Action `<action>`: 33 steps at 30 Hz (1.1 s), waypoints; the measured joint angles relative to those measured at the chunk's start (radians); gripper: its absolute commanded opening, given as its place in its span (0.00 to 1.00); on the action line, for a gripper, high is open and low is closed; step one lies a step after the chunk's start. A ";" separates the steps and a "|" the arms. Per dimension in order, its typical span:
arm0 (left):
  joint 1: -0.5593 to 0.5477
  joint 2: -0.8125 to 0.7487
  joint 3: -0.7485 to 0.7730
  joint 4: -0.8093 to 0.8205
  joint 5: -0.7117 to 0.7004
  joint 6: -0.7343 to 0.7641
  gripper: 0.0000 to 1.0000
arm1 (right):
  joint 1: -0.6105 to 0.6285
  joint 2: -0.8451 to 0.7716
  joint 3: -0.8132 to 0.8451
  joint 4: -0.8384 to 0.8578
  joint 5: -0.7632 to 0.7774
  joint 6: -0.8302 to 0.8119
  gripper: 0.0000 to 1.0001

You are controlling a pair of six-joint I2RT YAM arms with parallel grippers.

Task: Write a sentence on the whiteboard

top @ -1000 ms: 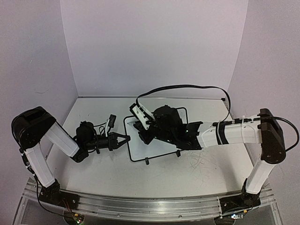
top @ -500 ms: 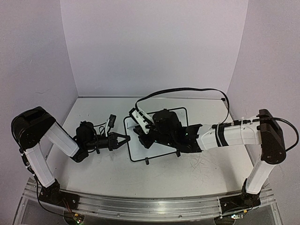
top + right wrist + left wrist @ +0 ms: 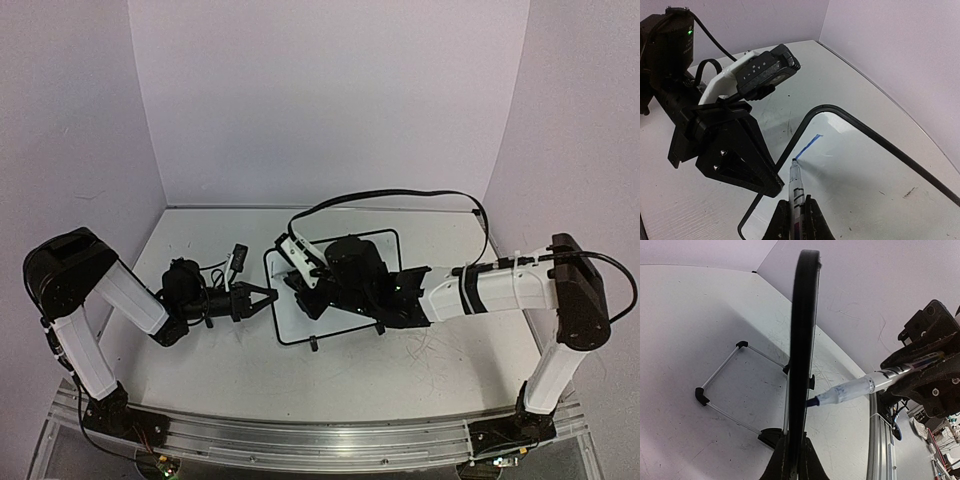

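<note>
The left fingers point(image 3: 780, 466) pinch the glossy whiteboard's point(image 3: 865, 170) thin black frame point(image 3: 802, 340); the right fingers point(image 3: 782, 225) clamp a clear-barrelled marker point(image 3: 797, 192), its tip at a short blue stroke point(image 3: 807, 145).

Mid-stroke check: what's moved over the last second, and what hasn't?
The right gripper, shut on the marker, slid slightly toward the table's near edge and its forearm sank a little, nearly all in the first half second. The tip rests on the whiteboard at the end of a short blue stroke. Nothing was picked up or released. The left gripper stays clamped on the whiteboard's left edge; the board hasn't shifted.
</note>
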 measured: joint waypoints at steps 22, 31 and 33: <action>0.000 -0.011 -0.006 -0.009 0.000 0.006 0.00 | 0.003 -0.075 0.002 0.005 -0.006 -0.006 0.00; 0.000 -0.011 -0.006 -0.009 0.000 0.007 0.00 | 0.000 -0.047 0.014 0.006 0.020 -0.008 0.00; 0.000 -0.011 -0.006 -0.010 0.000 0.008 0.00 | -0.004 -0.040 0.014 0.006 0.024 -0.008 0.00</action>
